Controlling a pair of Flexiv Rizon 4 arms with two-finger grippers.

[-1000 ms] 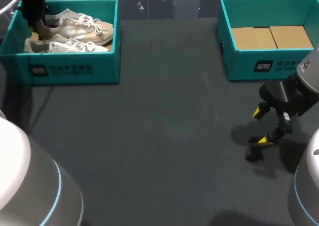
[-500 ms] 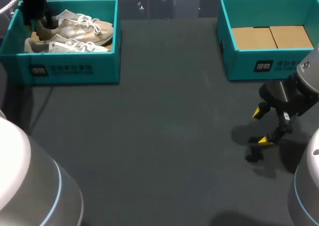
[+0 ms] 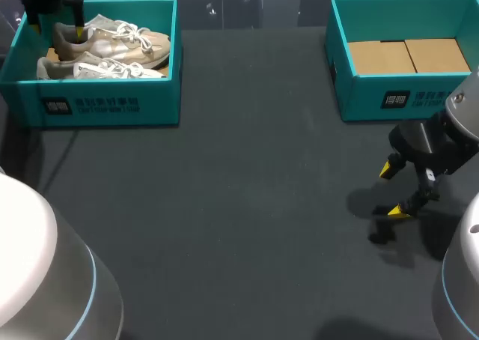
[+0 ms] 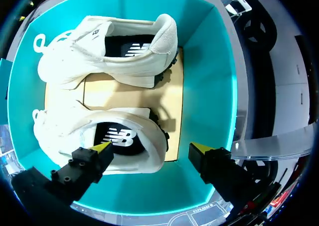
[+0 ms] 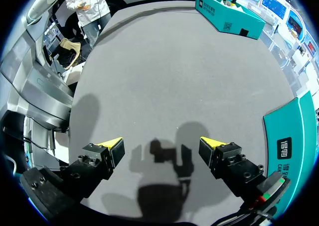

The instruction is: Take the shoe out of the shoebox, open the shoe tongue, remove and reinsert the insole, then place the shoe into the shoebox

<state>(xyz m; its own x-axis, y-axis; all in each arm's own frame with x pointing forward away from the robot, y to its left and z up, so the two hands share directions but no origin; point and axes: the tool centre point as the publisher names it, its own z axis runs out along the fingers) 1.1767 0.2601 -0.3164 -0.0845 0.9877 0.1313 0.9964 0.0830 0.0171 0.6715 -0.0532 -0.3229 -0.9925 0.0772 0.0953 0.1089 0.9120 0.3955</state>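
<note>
1. Yellow-tipped right gripper [image 3: 392, 190] hangs just above the dark table [image 3: 239, 228], fingers spread wide with nothing between them.
2. Beyond it stands a teal box [image 3: 359, 93] lined with brown cardboard [image 3: 408, 55].
3. At the far left, a teal shoebox [image 3: 112, 104] holds a pale shoe [image 4: 65, 131] and a second shoe [image 4: 99, 56], side by side.
4. Left gripper [image 4: 150, 147] is over the shoebox's heel end, fingers spread. One tip is over the pale shoe's opening and the other is beside its heel. Cannot tell whether they touch.
</note>
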